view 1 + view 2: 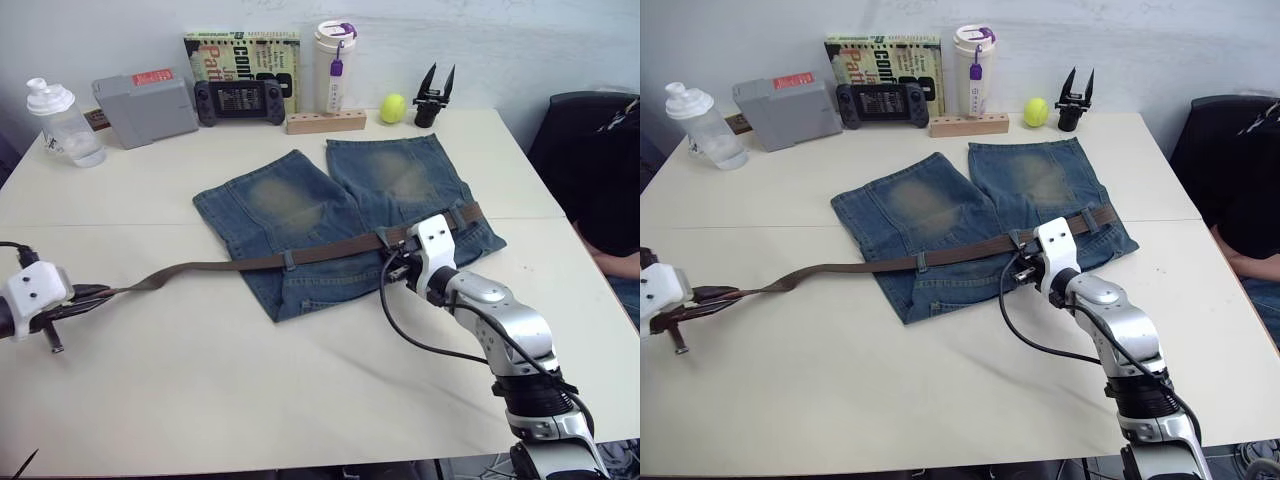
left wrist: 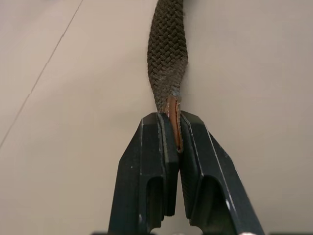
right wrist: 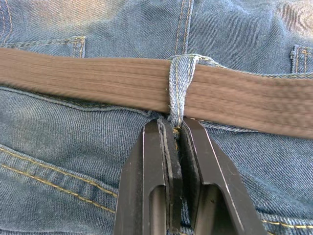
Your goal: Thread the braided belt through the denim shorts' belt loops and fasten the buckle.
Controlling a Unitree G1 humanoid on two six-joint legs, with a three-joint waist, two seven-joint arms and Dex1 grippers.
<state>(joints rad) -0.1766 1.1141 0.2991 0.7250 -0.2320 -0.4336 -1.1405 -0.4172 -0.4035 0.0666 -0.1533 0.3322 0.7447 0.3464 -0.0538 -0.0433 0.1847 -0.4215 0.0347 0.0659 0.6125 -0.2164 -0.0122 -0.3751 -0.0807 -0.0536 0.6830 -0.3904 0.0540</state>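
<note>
The denim shorts [image 1: 300, 215] lie flat mid-table, waistband toward me. The braided belt [image 1: 320, 250] runs under belt loops [image 3: 180, 83] along the waistband, and its free length trails left across the table. My left gripper [image 1: 95, 293] is shut on the belt's tan leather end [image 2: 173, 122] at the table's left, holding the strap slack and twisted. My right gripper [image 3: 177, 128] is shut on the base of a belt loop at the waistband, with the belt passing under that loop. The buckle is hidden from me.
Along the back edge stand a clear bottle [image 1: 60, 125], a grey box [image 1: 145, 105], a game console [image 1: 240, 100], a book [image 1: 245, 50], a white tumbler [image 1: 335, 65], a wooden block [image 1: 327, 122], a yellow ball [image 1: 393, 107] and a spare black gripper [image 1: 433, 95]. A person [image 1: 605, 180] sits at right.
</note>
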